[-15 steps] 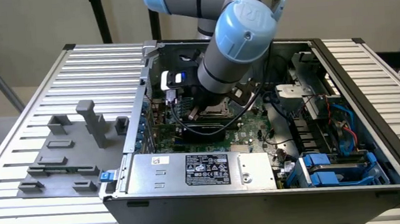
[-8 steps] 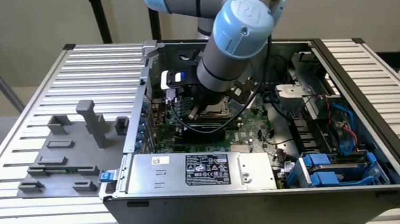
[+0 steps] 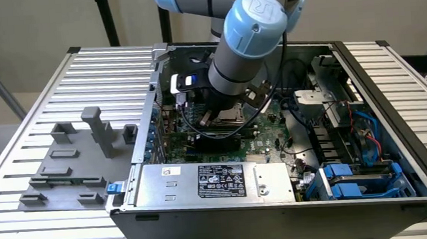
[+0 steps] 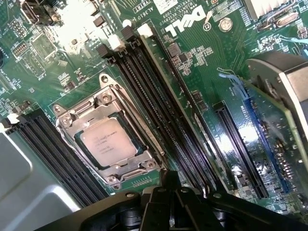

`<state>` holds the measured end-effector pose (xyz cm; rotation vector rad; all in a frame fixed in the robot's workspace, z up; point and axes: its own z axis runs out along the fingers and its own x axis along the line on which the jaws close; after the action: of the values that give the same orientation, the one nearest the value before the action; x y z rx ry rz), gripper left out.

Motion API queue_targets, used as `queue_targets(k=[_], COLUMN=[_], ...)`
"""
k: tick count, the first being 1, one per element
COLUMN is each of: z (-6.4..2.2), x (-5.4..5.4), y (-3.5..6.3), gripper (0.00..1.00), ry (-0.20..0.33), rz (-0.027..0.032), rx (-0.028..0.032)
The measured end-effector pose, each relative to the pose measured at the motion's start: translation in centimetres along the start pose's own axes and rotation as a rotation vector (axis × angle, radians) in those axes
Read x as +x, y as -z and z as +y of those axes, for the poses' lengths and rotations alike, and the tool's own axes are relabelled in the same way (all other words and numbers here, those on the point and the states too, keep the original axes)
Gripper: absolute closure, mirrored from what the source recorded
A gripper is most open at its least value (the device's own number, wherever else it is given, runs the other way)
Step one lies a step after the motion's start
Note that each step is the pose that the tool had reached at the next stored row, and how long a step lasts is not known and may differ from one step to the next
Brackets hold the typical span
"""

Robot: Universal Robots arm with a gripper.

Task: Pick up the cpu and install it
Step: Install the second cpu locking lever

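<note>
The cpu [image 4: 109,141] sits flat inside the metal-framed socket [image 4: 107,98] on the green motherboard [image 4: 202,53], between two banks of black memory slots [image 4: 159,106]. The jaws [image 4: 169,190] hang just over the board beside the socket, closed on nothing (the chip lies apart from them). In the exterior view the arm [image 3: 242,50] reaches down into the open computer case [image 3: 280,216], which stands on the slatted counter [image 3: 39,98] near grey fixture blocks [image 3: 74,163].
</note>
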<state>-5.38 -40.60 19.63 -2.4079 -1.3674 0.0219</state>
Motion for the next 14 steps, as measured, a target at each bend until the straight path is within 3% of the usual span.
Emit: queue_targets(k=[9,14], z=[-0.39,-0.44], x=[0.48,0.57], y=[-0.45,-0.67], gripper=[0.89,0.89], ry=[-0.001,-0.004], rz=[-0.0126,-0.0299], rx=[-0.0144,-0.0287])
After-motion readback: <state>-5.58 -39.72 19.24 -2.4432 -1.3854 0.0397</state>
